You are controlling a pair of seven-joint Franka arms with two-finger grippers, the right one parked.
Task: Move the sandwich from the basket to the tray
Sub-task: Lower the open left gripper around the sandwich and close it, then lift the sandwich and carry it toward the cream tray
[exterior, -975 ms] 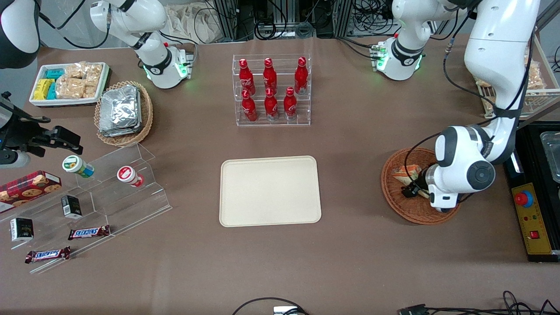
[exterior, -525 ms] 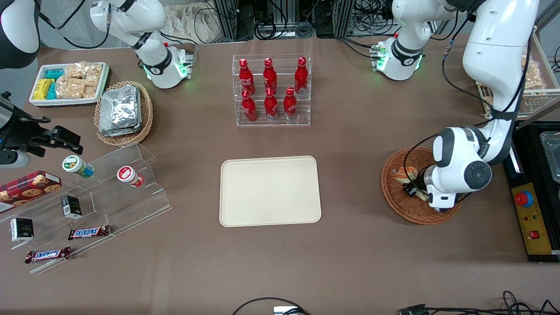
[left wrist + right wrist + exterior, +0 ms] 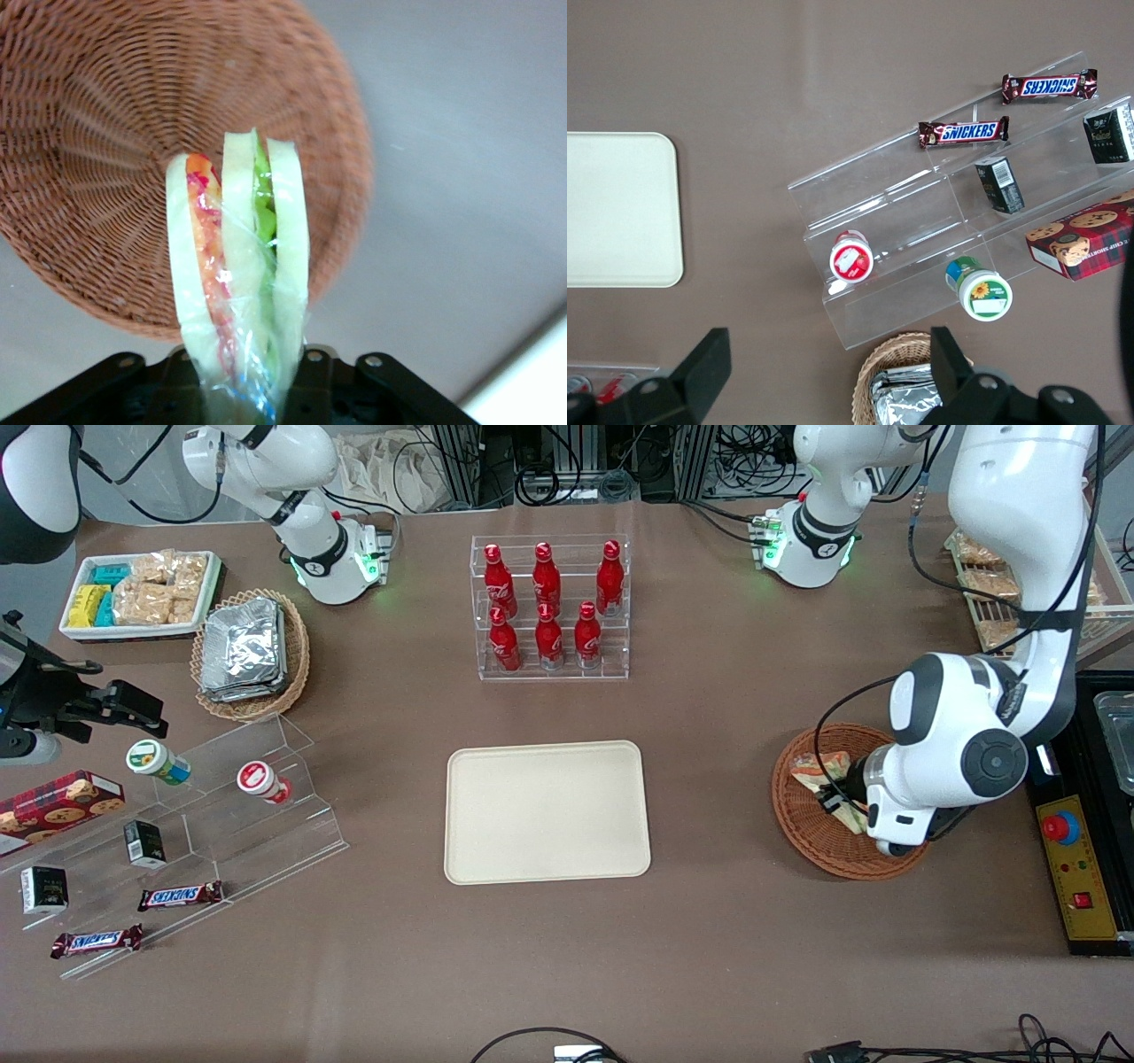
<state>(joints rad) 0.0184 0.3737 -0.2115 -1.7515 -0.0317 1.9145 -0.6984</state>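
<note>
White bread shows in three slices with orange-red and green filling between them: the small wrapped triangular sandwich [image 3: 237,266] stands on edge between the fingers of the left arm's gripper [image 3: 834,795], pinched at its lower end, with the clear wrap bunched where the fingers close on it. From the wrist camera its long axis points straight away from the fingers, up across the round reddish-brown wicker basket [image 3: 106,133], and it appears lifted clear of the weave, not resting on it.

From the front, the gripper with the sandwich [image 3: 819,768] hangs over the basket [image 3: 811,837], inside its rim. The flat cream rectangular tray [image 3: 547,812] lies well apart, toward the parked arm's end of the table, with nothing on it and only bare brown cloth between it and the basket.

My guess is the lift is under way, and what comes next is a sideways carry toward the tray, clearing the basket rim first.
</note>
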